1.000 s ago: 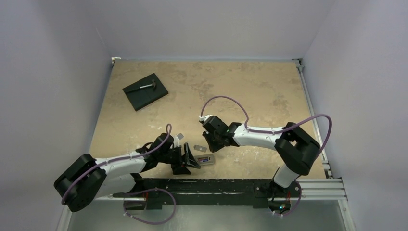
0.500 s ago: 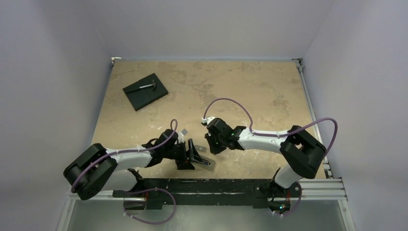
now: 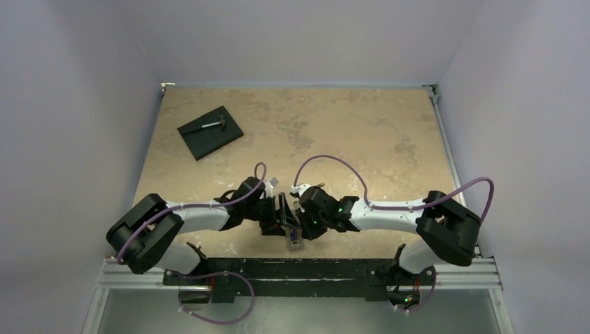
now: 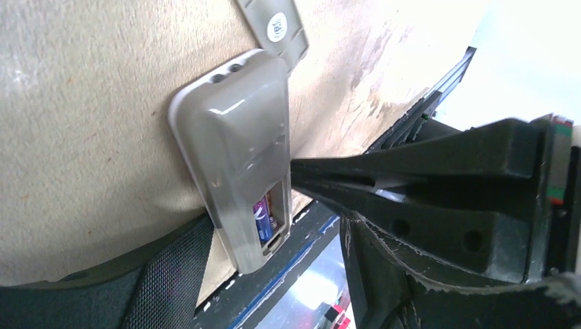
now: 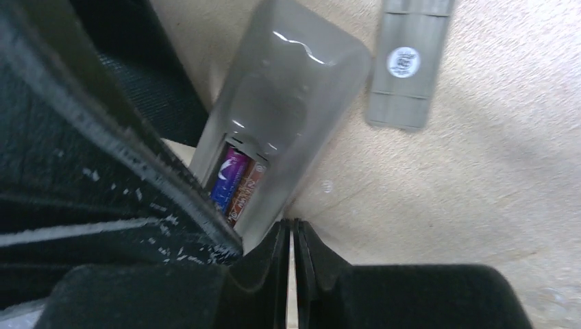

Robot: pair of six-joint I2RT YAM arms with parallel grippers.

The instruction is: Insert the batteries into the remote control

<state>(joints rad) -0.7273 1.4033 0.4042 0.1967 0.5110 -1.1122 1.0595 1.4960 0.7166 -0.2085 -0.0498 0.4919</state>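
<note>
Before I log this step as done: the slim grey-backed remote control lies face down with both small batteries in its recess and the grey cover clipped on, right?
No: the flat grey rectangular cover is off, lying on the tan table beside the slim grey-backed remote control, as the right wrist view shows. Both small batteries do sit in its recess.

Black slab (image 3: pixel 217 140), grey tool (image 3: pixel 211 125) atop, tan table (image 3: pixel 362 125)
</note>
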